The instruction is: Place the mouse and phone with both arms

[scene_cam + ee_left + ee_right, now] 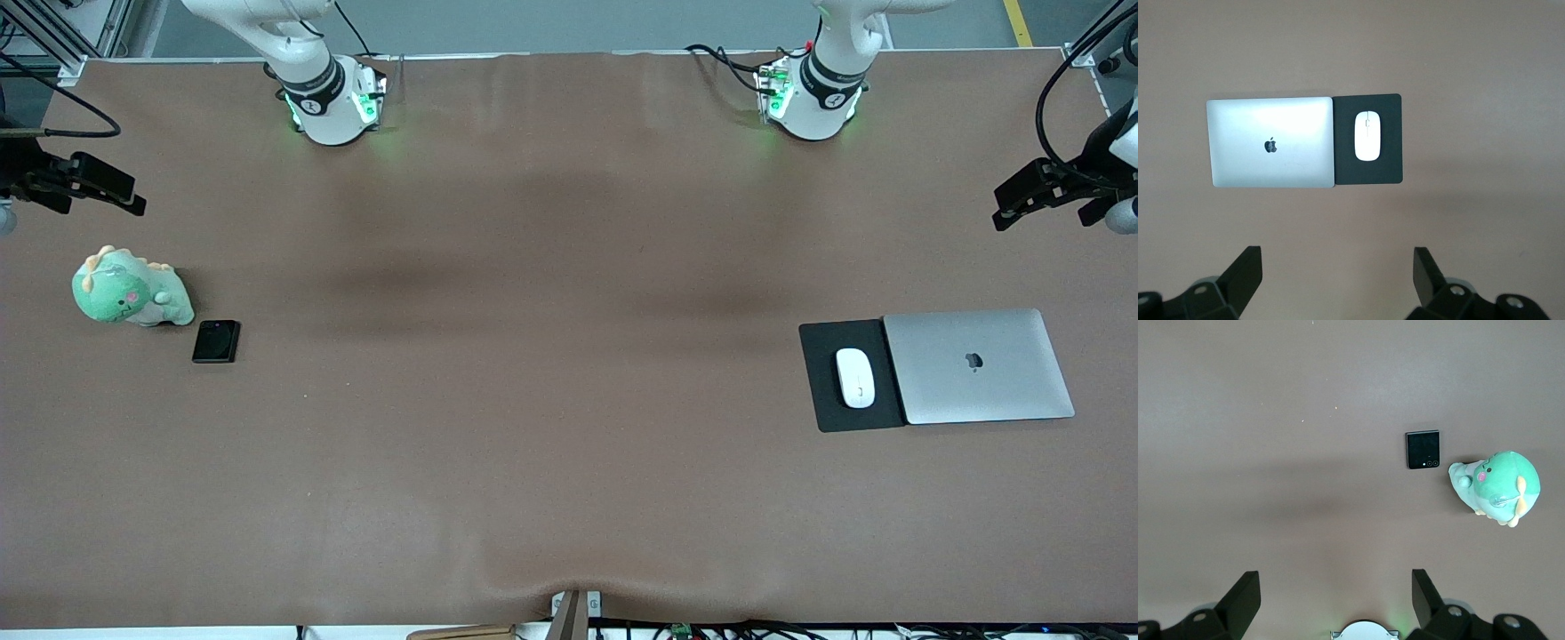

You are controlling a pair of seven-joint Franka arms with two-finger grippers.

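Observation:
The white mouse (855,377) lies on a black mouse pad (822,391) toward the left arm's end of the table. It also shows in the left wrist view (1367,136). The black phone (216,341) lies flat toward the right arm's end, beside a green plush, and also shows in the right wrist view (1423,449). My left gripper (1337,252) is open and empty, high over bare table beside the laptop and pad. My right gripper (1335,573) is open and empty, high over the table near its own base. Both grippers show in the front view.
A closed silver laptop (978,366) lies against the mouse pad. A green plush dinosaur (132,290) sits next to the phone. My black grippers reach in at both ends of the table. The arm bases (324,93) (813,89) stand along the table's back edge.

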